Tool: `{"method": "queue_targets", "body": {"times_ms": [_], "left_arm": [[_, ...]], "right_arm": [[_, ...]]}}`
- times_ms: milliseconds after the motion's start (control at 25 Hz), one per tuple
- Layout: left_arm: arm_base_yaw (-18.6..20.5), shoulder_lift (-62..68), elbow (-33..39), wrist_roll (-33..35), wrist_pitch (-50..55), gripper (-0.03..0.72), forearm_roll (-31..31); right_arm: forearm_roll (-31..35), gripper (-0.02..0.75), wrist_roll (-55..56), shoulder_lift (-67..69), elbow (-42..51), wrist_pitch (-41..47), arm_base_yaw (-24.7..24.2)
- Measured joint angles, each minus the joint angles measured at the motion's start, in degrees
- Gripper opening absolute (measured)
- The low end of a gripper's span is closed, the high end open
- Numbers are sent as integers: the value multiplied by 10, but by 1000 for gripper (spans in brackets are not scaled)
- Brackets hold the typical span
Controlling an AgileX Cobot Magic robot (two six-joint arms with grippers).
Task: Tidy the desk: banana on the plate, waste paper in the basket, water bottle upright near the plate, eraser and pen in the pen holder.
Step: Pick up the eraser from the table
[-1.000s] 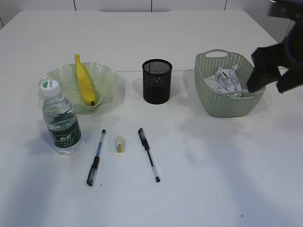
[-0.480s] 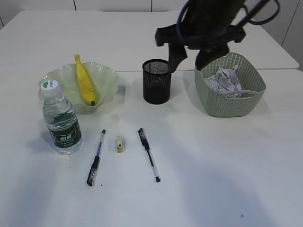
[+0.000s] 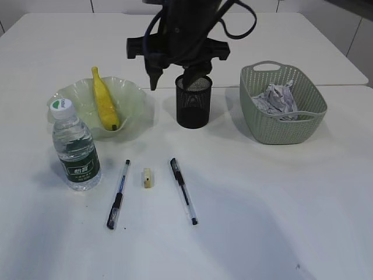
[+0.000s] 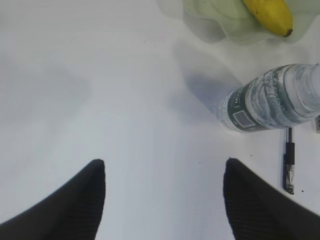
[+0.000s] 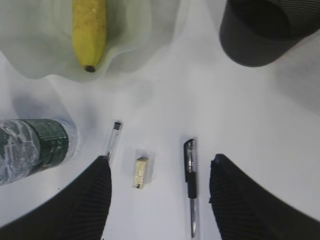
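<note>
A yellow banana lies in the pale green plate. A water bottle stands upright in front of the plate. Two pens and a small yellowish eraser lie on the table between them. The black mesh pen holder stands mid-table. Crumpled paper sits in the green basket. My right gripper hangs open and empty high over the pen holder; in its wrist view it frames the eraser and a pen. My left gripper is open and empty above bare table.
The left wrist view shows the bottle, a pen and the banana tip to its right. The right wrist view also shows the other pen, the bottle and the pen holder.
My right arm has swung left from beside the basket, across it, to above the pen holder. The objects on the table have not moved.
</note>
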Motion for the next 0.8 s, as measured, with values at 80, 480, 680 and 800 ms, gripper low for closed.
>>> {"method": "queue_targets", "body": {"times_ms": [80,480,680,800], "left_arm": [[0,0,0,0,0,515,0],[0,0,0,0,-5,514,-3],[0,0,0,0,-7,514,-5],[0,0,0,0,-8,514,-6]], "right_arm": [[4,464,9,16,-13,0,12],[12,463,22,85,-20,2,64],[17,463,37,118,-32,2,74],[17,463,48,130,-33,2,74]]}}
